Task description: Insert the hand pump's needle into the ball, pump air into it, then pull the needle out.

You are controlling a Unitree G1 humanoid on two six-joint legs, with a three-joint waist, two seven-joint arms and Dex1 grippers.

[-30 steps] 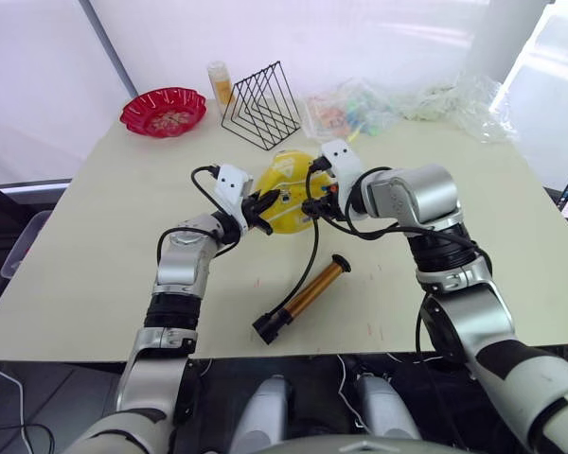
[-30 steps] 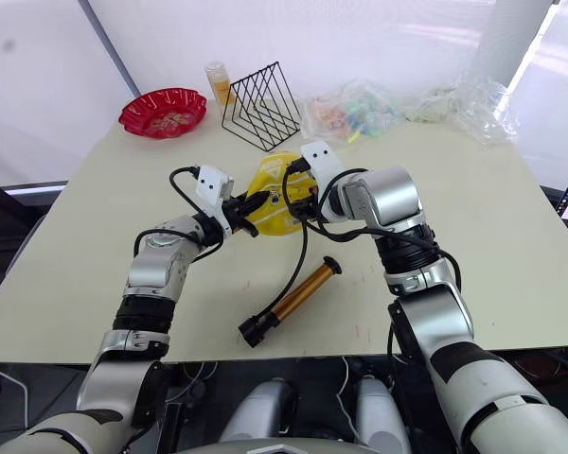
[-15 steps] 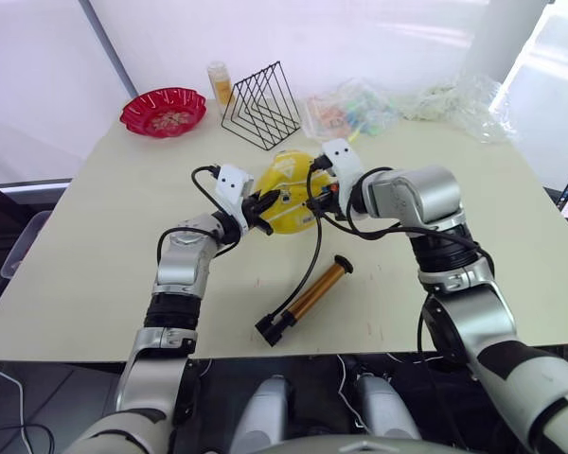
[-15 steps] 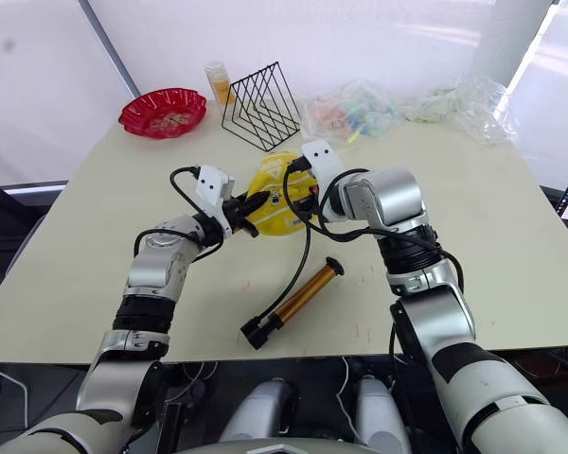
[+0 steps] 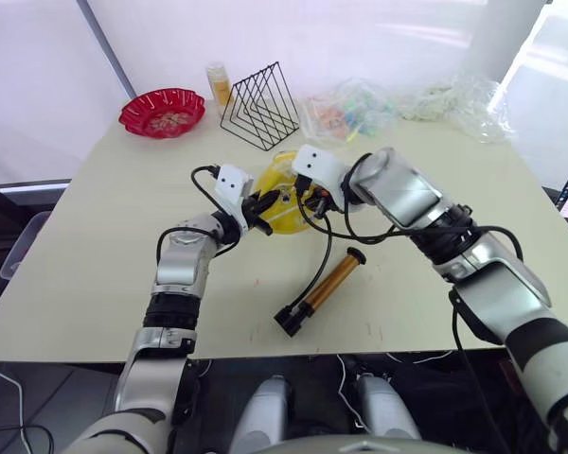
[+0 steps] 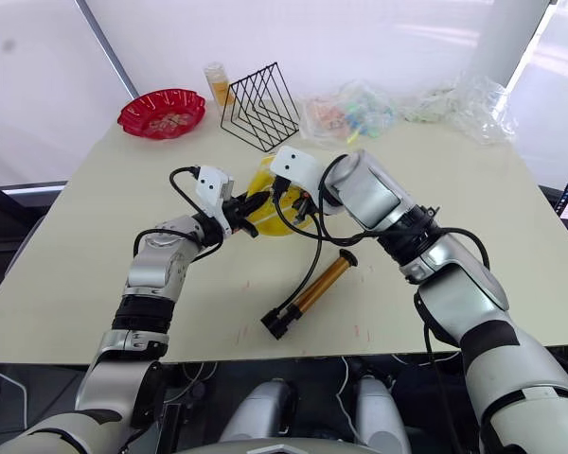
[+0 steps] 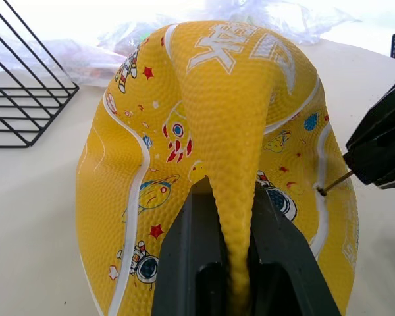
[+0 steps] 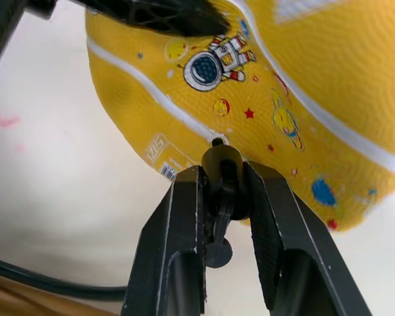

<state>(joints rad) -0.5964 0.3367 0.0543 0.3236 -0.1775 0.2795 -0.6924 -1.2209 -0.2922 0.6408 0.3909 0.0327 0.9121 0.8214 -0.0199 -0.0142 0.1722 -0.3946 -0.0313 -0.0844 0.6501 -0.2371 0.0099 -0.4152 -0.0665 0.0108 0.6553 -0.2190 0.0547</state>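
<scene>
The ball (image 7: pixel 210 131), flat and yellow, is held up off the worktop (image 5: pixel 95 236) in front of the wire rack (image 5: pixel 260 104). The left gripper (image 7: pixel 230 237) has its fingers (image 7: pixel 187 250) clamped on a pinched fold of the ball's rubber. The right gripper (image 8: pixel 220 197) has its fingers (image 8: pixel 178 230) closed on the needle's black fitting; the left wrist view shows the needle (image 7: pixel 332 183) with its tip at the ball's white seam. The hand pump (image 5: pixel 324 291) lies on the worktop nearer the robot, its hose (image 5: pixel 320 257) running up to the right gripper. Compared with a second ago, the right gripper has turned in place at the ball and closed its fingers, and the pump has slid slightly rightward.
</scene>
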